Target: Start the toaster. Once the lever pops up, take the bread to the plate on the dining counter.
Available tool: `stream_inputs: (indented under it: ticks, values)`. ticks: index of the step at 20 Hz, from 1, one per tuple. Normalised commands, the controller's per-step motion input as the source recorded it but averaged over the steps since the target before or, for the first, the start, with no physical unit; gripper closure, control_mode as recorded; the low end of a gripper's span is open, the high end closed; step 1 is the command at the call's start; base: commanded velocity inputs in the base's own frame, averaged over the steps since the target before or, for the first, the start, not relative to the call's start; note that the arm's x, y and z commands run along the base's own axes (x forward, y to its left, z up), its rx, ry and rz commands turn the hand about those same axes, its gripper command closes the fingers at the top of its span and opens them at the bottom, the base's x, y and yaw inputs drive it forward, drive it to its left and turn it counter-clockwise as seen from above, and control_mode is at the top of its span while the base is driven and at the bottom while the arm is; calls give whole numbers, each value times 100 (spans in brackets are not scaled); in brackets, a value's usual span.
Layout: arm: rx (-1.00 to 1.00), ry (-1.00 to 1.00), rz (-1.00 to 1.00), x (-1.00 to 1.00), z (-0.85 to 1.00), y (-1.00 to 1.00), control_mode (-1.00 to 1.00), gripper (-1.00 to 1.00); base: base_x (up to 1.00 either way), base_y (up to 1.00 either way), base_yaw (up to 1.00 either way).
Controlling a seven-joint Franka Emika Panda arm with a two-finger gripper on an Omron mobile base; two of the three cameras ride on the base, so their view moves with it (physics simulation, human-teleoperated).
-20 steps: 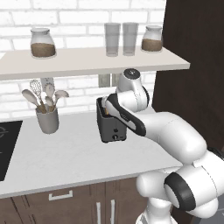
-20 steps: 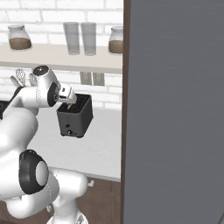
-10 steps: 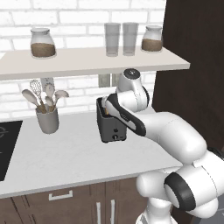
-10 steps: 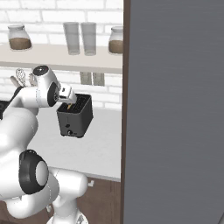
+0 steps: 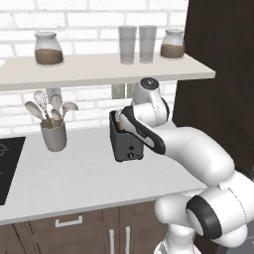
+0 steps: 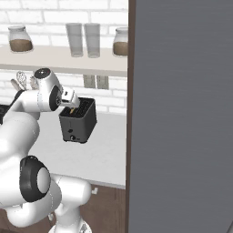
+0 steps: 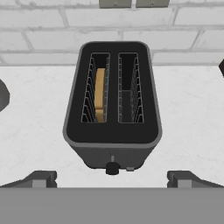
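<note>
The dark grey toaster [image 7: 113, 135] stands on the white counter against the brick wall, also seen in the left base view [image 5: 128, 144] and the right base view [image 6: 78, 122]. The bread [image 7: 100, 94], a tan slice, sits upright in the toaster's left slot; the right slot holds nothing. A small round knob [image 7: 112, 168] sits low on the toaster's front. My gripper [image 7: 112, 178] hovers just above and in front of the toaster, open wide, with nothing between its fingertips [image 7: 40, 178]. The plate and the dining counter are out of view.
A grey utensil cup [image 5: 53, 135] stands left of the toaster. A shelf [image 5: 99, 69] with jars and glasses hangs above. A black cooktop [image 5: 5, 163] lies at far left. A tall dark cabinet [image 5: 218, 74] rises close on the right.
</note>
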Motion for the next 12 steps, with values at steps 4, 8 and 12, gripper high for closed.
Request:
stream_inputs:
  ticks: [4, 8, 12]
  values:
    - [0, 0, 0, 0, 0, 0, -100, -100, 0, 0, 0]
    - [0, 0, 0, 0, 0, 0, -100, -100, 0, 0, 0]
    - [0, 0, 0, 0, 0, 0, -100, -100, 0, 0, 0]
